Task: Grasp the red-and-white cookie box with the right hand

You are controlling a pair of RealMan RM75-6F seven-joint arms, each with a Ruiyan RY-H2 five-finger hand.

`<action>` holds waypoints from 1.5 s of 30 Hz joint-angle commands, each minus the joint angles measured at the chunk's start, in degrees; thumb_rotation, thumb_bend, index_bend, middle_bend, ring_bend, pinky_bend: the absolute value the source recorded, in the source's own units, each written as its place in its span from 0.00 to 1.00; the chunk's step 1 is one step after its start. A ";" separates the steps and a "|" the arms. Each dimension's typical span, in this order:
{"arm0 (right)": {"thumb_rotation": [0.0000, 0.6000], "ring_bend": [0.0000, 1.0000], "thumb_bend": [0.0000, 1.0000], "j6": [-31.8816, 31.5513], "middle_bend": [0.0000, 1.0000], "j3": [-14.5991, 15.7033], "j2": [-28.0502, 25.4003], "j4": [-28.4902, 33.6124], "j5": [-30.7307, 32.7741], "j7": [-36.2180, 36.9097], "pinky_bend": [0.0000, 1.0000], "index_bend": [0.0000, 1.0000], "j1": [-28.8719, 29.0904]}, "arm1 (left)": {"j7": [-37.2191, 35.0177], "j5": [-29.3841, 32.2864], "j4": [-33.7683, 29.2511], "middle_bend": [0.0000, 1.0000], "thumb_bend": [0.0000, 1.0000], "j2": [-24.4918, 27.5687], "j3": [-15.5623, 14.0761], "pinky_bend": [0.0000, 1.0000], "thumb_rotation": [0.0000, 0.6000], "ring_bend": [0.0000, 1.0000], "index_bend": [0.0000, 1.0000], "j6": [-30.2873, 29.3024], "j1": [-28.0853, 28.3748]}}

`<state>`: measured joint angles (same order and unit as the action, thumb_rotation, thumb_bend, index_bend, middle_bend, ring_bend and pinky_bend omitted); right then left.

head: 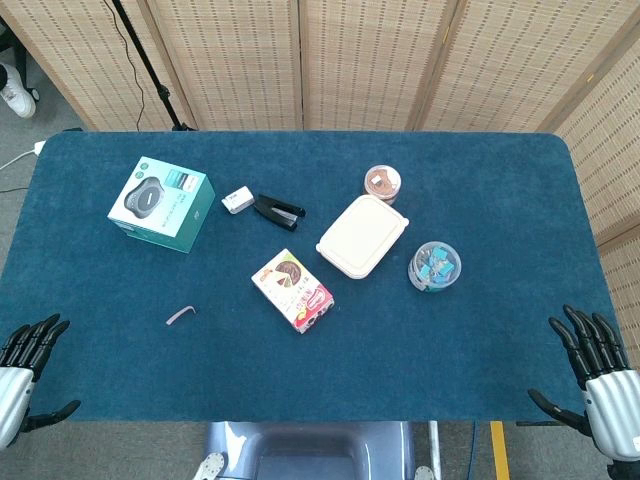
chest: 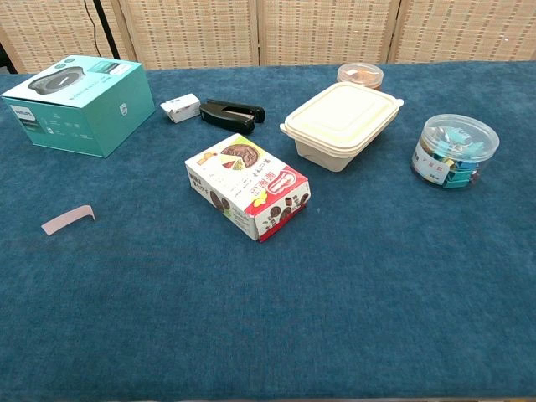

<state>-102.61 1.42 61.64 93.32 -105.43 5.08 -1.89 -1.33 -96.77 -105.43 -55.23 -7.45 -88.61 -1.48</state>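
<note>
Right hand (head: 600, 385): fingers (head: 585, 335) spread apart and extended, thumb set off to the side, nothing held; its fingers are above the cloth at the near right corner of the table (head: 480, 330), well apart from every item. Left hand (head: 22, 375): fingers (head: 35, 335) likewise apart, nothing held; its fingers are also above the cloth, at the near left corner. Neither hand shows in the chest view.

Red-and-white cookie box (head: 292, 290): lying flat near the middle of the table, turned at an angle, touching nothing; in the chest view (chest: 245, 188) its red end faces near right.

Surroundings: cream lidded container (head: 362, 235) just far right of the box; clear round tub of blue clips (head: 434, 266) to the right of that; small round jar with brown contents (head: 382, 183) at the container's far side; black stapler (head: 278, 210) and small white box (head: 237, 200) far of the cookie box; teal carton (head: 162, 203) at far left; pale strip (head: 180, 315) near left.
</note>
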 commanded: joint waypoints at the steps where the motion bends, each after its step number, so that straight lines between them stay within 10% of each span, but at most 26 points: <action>1: 1.00 0.00 0.00 0.47 0.00 0.09 0.05 0.07 -0.13 -0.39 0.00 0.00 0.15 | 0.19 0.57 -0.19 0.00 0.05 0.05 0.25 0.00 1.00 0.00 0.00 0.37 0.13; 17: 1.00 0.00 0.00 1.56 0.00 0.20 -2.09 0.65 1.27 4.67 0.00 0.00 0.64 | 1.56 17.13 -1.07 0.00 0.05 -7.64 9.78 0.00 1.00 0.00 0.01 10.47 7.11; 27: 1.00 0.00 0.00 2.16 0.00 0.96 -2.86 0.24 0.21 7.08 0.00 0.00 1.04 | 22.33 33.07 1.36 0.00 0.15 -21.10 15.94 0.00 1.00 0.00 0.30 13.57 14.32; 45: 1.00 0.00 0.00 4.58 0.00 1.59 -3.82 1.14 0.94 7.13 0.00 0.00 1.61 | 29.75 44.16 12.71 0.00 0.26 -37.33 19.28 0.00 1.00 0.00 0.39 15.27 20.97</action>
<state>-98.03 3.01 57.82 94.46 -104.50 12.21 -0.29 28.25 -52.81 -92.93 -92.36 11.76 -73.51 19.28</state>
